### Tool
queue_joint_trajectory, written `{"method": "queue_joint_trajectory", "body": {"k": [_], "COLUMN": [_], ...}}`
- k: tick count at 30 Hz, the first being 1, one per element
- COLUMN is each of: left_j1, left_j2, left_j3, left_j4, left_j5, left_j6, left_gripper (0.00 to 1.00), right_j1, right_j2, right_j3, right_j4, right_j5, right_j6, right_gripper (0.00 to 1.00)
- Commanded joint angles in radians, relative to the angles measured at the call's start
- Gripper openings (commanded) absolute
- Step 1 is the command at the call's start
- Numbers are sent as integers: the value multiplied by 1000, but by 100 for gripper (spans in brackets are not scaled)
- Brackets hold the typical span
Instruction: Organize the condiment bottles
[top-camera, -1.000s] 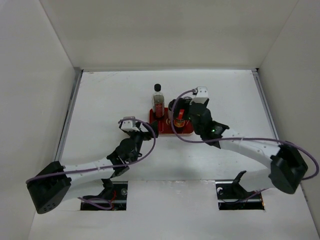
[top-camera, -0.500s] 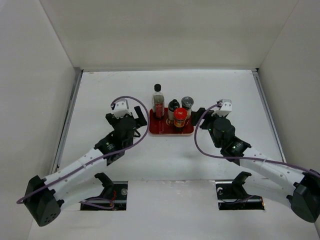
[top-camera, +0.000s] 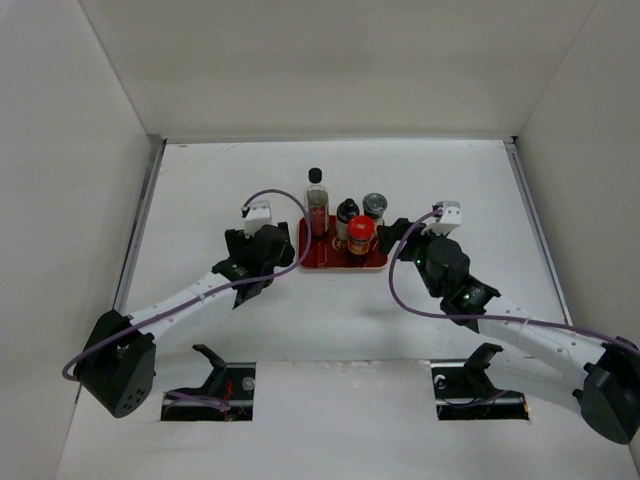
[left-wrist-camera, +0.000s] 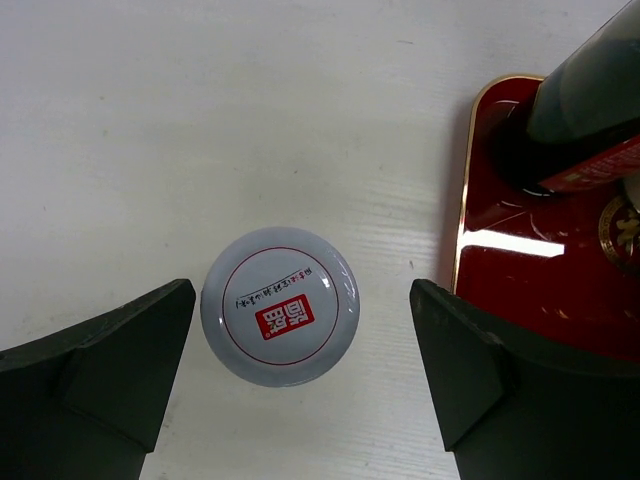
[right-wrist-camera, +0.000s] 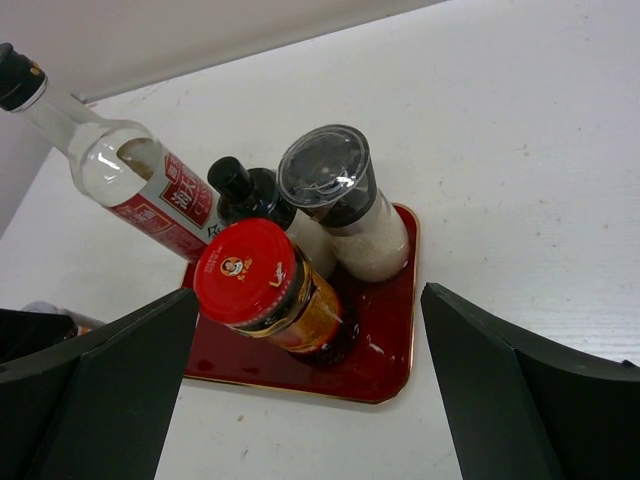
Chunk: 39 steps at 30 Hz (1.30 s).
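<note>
Four of five bottles (top-camera: 361, 232) stand on the tray (top-camera: 325, 259). Outstanding: the white-lidded jar (left-wrist-camera: 280, 306) stands on the counter (left-wrist-camera: 200, 120) at the tray's 9 o'clock, between the wide left jaws, apparently untouched. The right jaws, at 3 o'clock, are wide and empty.

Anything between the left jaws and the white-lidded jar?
Nothing visible. The white-lidded jar stands on the table between the open jaws of the left gripper, touching neither; the red tray lies off to one side.

Thin red ring and red stamp on the white-lidded jar (left-wrist-camera: 280, 318); glossy red tray (left-wrist-camera: 520, 292), gold rim.
</note>
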Motion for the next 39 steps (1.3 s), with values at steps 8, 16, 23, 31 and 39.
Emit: {"method": "queue_joint_trajectory", "body": {"k": [8, 16, 23, 31, 39], "left_j1": [46, 6, 2, 0, -17], "left_j2": [30, 3, 6, 18, -5], "left_j3": [9, 0, -35, -29, 9], "left_j4": [76, 57, 65, 69, 47], "left_j5": [21, 10, -1, 13, 21], "left_j6": [-11, -8, -25, -30, -21], "left_gripper": [58, 37, 53, 57, 35], "right_j1": [-2, -10, -8, -8, -10], "right_j2": [-18, -16, -21, -28, -30], "right_j3": [-12, -10, -12, -13, -16], "right_j4": [61, 57, 57, 58, 66], "right_j5": [-18, -21, -21, -23, -23], "right_j6": [25, 25, 28, 29, 29], "right_gripper": [100, 100, 100, 100, 100]}}
